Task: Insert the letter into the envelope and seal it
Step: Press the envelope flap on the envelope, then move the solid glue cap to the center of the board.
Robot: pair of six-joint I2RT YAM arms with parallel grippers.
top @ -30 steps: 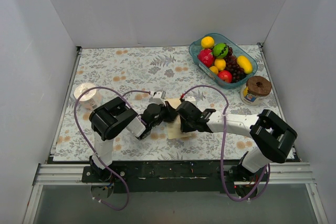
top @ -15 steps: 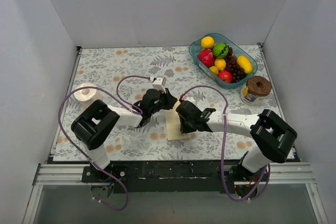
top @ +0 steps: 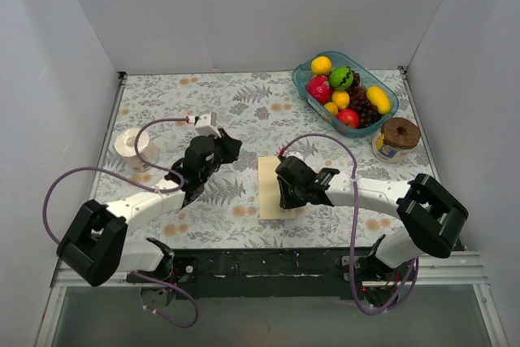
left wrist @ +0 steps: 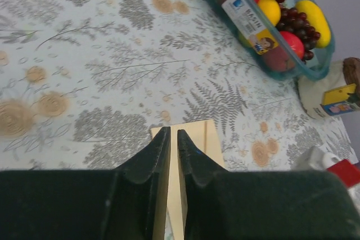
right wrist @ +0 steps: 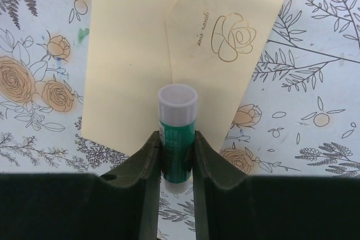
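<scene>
The envelope lies flat on the table, at twelve o'clock from my right gripper. Its jaws are clamped on a green glue stick. My left gripper hangs at the envelope's ten o'clock, jaws nearly together, empty. No letter shows, so I judge it inside and sealing in hand. Next, the flap needs pressing down.

Cream-yellow envelope with gold rose line-print, green glue stick with pale lilac-white cap, bench in white cloth with grey ferns and orange blooms, teal tub, brown-lidded jar, purple cables.
</scene>
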